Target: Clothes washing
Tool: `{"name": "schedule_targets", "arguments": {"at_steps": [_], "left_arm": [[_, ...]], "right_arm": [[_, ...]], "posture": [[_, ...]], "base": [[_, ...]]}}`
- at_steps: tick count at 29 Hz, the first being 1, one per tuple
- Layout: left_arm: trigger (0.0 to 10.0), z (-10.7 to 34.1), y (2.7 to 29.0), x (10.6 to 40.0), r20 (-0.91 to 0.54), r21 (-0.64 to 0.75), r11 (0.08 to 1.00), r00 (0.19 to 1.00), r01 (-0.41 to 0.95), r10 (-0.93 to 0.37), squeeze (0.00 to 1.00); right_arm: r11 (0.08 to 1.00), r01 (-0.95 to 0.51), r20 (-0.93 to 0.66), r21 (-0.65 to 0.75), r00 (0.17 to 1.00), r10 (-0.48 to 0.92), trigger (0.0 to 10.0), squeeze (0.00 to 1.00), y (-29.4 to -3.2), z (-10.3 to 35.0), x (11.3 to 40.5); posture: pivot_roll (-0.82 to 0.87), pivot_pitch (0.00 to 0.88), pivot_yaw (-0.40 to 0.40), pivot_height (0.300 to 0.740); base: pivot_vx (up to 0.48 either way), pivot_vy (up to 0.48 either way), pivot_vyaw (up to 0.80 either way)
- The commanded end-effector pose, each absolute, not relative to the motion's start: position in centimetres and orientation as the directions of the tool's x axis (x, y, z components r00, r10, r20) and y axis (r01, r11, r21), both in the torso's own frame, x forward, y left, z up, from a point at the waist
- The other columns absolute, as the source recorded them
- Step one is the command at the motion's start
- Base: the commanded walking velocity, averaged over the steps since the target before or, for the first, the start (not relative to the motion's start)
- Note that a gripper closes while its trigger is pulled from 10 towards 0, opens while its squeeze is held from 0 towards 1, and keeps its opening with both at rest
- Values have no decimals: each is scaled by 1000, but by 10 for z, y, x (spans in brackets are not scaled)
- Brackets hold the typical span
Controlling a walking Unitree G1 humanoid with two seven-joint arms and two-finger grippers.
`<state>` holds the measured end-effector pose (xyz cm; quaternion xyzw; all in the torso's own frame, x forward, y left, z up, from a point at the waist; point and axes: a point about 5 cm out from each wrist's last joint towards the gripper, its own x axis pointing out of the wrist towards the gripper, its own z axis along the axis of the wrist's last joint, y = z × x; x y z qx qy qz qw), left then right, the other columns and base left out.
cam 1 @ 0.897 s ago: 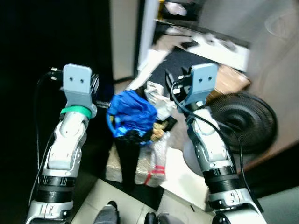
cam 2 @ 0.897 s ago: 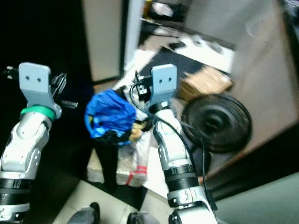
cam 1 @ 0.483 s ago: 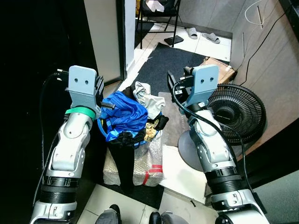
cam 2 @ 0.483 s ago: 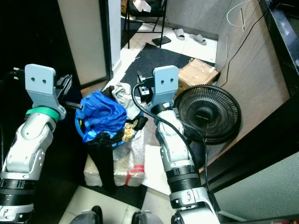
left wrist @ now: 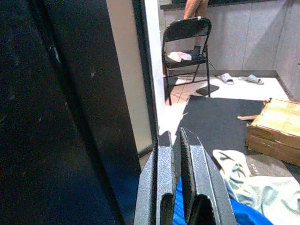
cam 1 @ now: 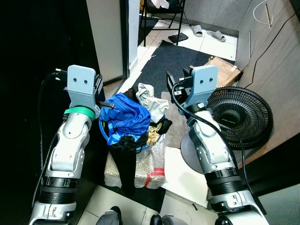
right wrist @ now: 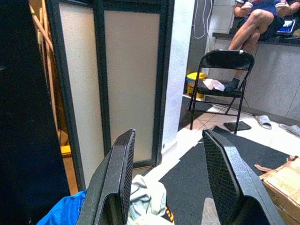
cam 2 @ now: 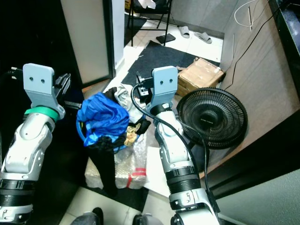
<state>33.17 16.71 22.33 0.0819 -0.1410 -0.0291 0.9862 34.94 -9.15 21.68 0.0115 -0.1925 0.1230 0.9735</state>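
1. Left eye view: a blue laundry basket [cam 1: 104,133], heaped with clothes, stands on a bubble-wrapped parcel [cam 1: 145,169] on the floor between the two raised arms. A blue garment [cam 1: 127,117] lies on top, a pale garment [cam 1: 151,101] at the basket's far side, and a black garment [cam 1: 127,164] hangs over its near rim. The left gripper [cam 1: 107,105] is just beside the basket's left rim. A black floor fan [cam 1: 239,117] lies to the right of the basket, behind the right arm.

2. Right eye view: beyond the basket lie a dark mat [cam 2: 161,58] and a cardboard box [cam 2: 199,75]; further off are a folding chair [cam 2: 147,9] and slippers [cam 2: 197,35]. A dark door panel [cam 2: 86,37] stands to the basket's left.

3. Left wrist view: the left gripper [left wrist: 178,140] has its fingers pressed together, holding nothing, above the blue garment [left wrist: 243,211]. A person's legs [left wrist: 196,7] show behind the chair.

4. Right wrist view: the right gripper [right wrist: 168,154] has its fingers spread wide apart, empty, over the pale garment [right wrist: 147,197]. A seated person [right wrist: 260,18] is beyond the chair.
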Motion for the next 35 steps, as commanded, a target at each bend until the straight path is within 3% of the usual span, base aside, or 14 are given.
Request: {"name": "schedule_targets", "arguments": {"at_steps": [1, 14, 20, 35], "left_arm": [[10000, 214, 165, 331, 236, 170, 984, 968, 50, -89, 0], [10000, 200, 168, 330, 195, 235, 969, 973, 74, -122, 0], [10000, 161, 186, 340, 93, 296, 955, 995, 7, -35, 0], [10000, 156, 186, 337, 78, 261, 965, 997, 5, -26, 0]], "right_arm": [[970, -241, 368, -36, 899, 237, 10000, 0, -92, 214, 348], [970, -239, 361, -40, 902, 237, 10000, 0, -93, 212, 349], [977, -191, 314, -94, 926, 211, 10000, 0, -106, 197, 354], [975, -198, 280, -104, 934, 220, 10000, 0, -105, 185, 351]], "posture": [[39, 92, -21, 740], [44, 96, -21, 740], [35, 120, -23, 740], [40, 128, -24, 725]], "base": [[0, 0, 0], [0, 0, 0], [0, 0, 0], [0, 0, 0]]}}
